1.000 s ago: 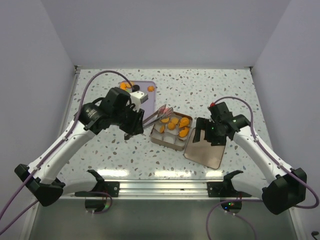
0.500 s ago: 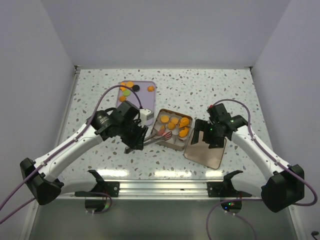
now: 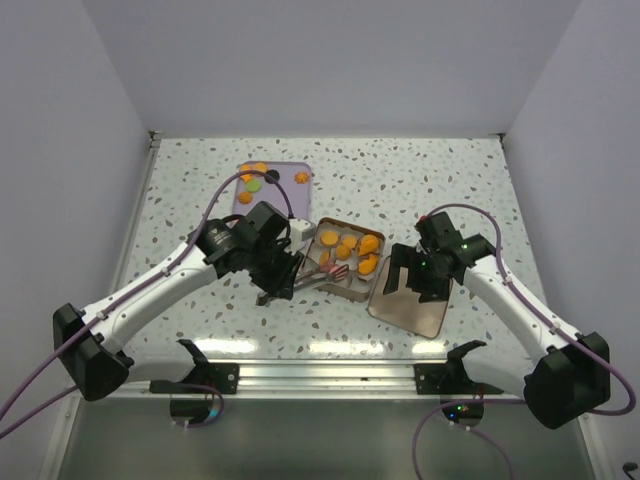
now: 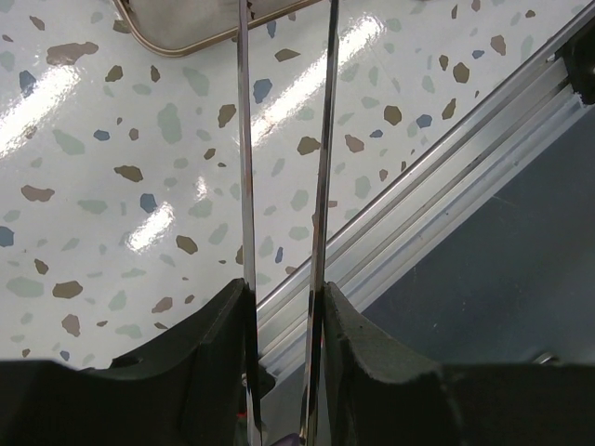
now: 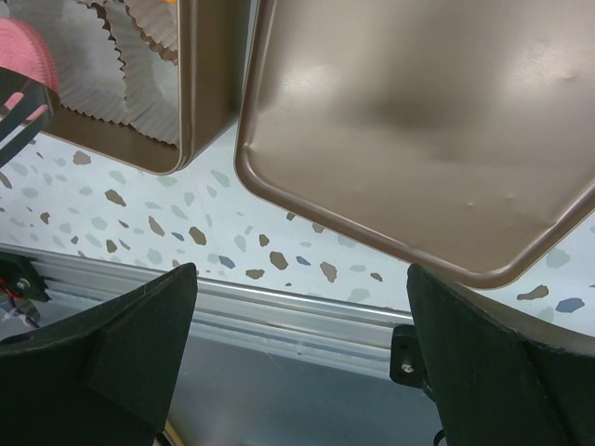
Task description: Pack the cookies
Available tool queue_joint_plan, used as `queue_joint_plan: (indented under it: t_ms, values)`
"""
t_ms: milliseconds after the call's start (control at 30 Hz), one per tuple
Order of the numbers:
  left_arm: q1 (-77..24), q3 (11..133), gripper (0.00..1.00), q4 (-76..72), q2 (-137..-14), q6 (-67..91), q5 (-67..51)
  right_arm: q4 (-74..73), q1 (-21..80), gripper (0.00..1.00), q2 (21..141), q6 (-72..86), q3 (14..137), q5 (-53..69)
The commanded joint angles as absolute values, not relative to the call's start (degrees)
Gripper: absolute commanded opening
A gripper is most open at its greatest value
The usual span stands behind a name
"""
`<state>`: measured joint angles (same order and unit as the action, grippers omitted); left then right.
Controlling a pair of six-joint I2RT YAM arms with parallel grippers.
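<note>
- Top view: Cookies lie in two places. Orange ones fill the far rows of the open tin at the middle of the tabletop. A few more, orange, green and one black, wait on the lilac tray farther back on the left.
- Top view, the change: over the last second the left arm has shifted slightly toward the near side, staying at the tin's left edge, carrying a pink cookie in the tongs. The cookie now hangs over the tin's near row. I judge it close to being dropped in, with the tray's pieces still to fetch.
- Top view, claws: the left claw is clenched on the tongs. The right claw has barely shifted and hovers over the lid, which lies just right of the tin on the near side.
- Left wrist view: the two fingers pinch the steel blades, which stay slightly apart and run up out of frame. The tips and the cookie are not seen here. Below are speckled tabletop and the near rail.
- Right wrist view: the fingers are spread wide with nothing between them, above the lid's near edge. Whether they touch the lid I cannot tell. At the far left the pink cookie sits gripped in the tong tips, just above the pleated white paper cups in the tin.
</note>
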<state>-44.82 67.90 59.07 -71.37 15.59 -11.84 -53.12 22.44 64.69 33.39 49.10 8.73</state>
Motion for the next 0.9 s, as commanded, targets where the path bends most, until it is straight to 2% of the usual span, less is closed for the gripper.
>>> queue_joint_plan:
  t_ms: [0, 567, 867]
  values:
    - [-45.35, 68.03, 0.31, 56.25, -71.72, 14.94, -12.48, -53.35, 22.24, 0.99, 63.46, 33.49, 48.34, 8.88]
    - [-45.53, 68.47, 0.44, 55.90, -71.63, 14.85, -11.69, -52.82, 22.24, 0.99, 63.90, 33.31, 47.90, 8.26]
    - [-45.61, 69.78, 0.48, 55.81, -71.81, 14.42, -11.08, -52.38, 22.24, 0.99, 64.51, 33.40, 47.99, 8.17]
